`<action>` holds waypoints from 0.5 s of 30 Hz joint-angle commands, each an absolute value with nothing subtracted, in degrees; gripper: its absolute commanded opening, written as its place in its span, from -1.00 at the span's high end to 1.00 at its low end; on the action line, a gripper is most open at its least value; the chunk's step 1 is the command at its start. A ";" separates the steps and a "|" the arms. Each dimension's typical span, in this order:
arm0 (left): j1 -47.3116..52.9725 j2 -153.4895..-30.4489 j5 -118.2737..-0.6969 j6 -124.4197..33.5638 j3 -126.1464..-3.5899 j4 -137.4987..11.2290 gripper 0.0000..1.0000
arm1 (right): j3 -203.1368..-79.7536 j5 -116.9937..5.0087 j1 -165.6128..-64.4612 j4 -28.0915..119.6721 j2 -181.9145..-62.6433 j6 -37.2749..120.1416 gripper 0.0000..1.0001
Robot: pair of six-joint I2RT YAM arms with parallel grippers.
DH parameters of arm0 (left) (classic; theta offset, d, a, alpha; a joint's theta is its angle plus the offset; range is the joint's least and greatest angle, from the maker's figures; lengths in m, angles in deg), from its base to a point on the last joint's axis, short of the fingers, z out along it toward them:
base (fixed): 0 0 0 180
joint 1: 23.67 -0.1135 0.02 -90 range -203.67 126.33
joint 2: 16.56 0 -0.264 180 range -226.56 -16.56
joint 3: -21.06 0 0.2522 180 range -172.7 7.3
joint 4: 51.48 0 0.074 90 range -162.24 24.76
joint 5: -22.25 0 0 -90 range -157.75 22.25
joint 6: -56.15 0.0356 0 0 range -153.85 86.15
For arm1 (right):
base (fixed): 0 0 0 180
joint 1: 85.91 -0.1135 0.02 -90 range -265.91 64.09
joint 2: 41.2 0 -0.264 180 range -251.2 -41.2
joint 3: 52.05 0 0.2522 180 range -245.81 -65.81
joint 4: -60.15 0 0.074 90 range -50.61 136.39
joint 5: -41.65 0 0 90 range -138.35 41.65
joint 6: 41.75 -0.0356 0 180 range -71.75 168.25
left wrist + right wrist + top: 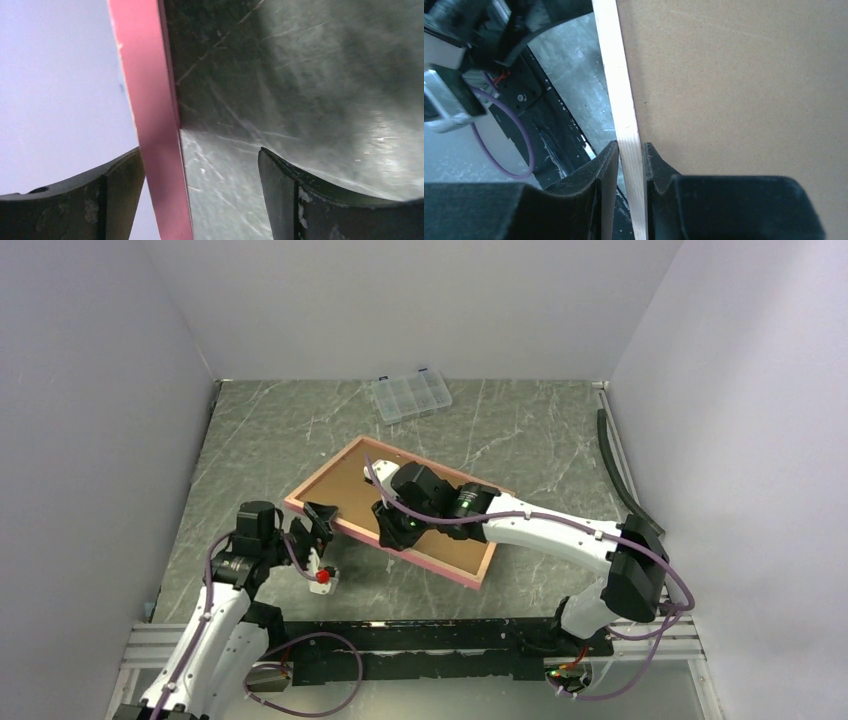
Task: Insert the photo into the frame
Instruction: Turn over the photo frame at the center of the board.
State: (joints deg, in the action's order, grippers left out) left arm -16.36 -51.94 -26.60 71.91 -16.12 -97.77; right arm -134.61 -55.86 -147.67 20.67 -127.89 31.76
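Frankly, my right pincer (630, 160) pinches the thin edge of the frame (621, 90), my left pincer (200, 155) gapes wide astride its pink border; closing unevenly could twist it loose.

Left arm (215, 625), right arm (545, 530): white link shells, black joint housings. Purple cables (516, 175) run along both, slack loops nr bases. Black base rail (420, 645) under both. Red part (322, 576) + small white block at L wrist. Green LED (409, 522) on R wrist, another by R base. Jaws matte black, curved inner faces, scuffed w/ pale specks.
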 commanded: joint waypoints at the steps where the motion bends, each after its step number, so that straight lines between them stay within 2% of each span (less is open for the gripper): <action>1: -14.48 -55.71 -25.07 79.70 -16.29 -86.11 -0.67 | -141.26 -59.45 -147.23 21.33 -126.76 31.26 1.00; 4: -12.49 -59.15 -25.99 80.14 -18.16 -84.48 -0.49 | -142.28 -59.77 -146.94 20.22 -127.00 31.54 1.00; 6: -10.88 -61.33 -27.01 79.82 -20.12 -84.85 -0.24 | -142.37 -59.73 -146.42 19.77 -126.90 31.64 1.00; 7: -9.93 -61.97 -27.81 78.83 -20.88 -84.73 -0.07 | -142.49 -59.65 -146.24 19.48 -126.83 31.59 1.00; 9: -8.21 -62.40 -29.14 77.28 -22.00 -84.71 0.46 | -142.76 -59.04 -145.93 18.87 -126.60 31.72 1.00; 10: -7.93 -62.21 -29.23 76.10 -22.36 -84.55 0.66 | -143.00 -58.51 -145.84 18.34 -126.43 31.87 1.00; 11: -7.81 -61.91 -29.01 75.45 -22.77 -84.87 0.75 | -143.17 -57.78 -145.79 17.89 -126.24 32.07 1.00; 14: -7.48 -61.15 -28.62 72.94 -24.76 -87.24 0.80 | -143.95 -54.97 -145.76 16.18 -125.52 33.08 1.00; 15: -7.35 -61.01 -28.71 71.84 -25.50 -88.13 0.81 | -144.25 -54.21 -145.74 15.23 -125.35 33.69 0.84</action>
State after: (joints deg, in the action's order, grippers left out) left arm -8.07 -61.80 -28.52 74.00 -22.04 -84.37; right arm -139.98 -58.22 -146.36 14.25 -127.87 32.24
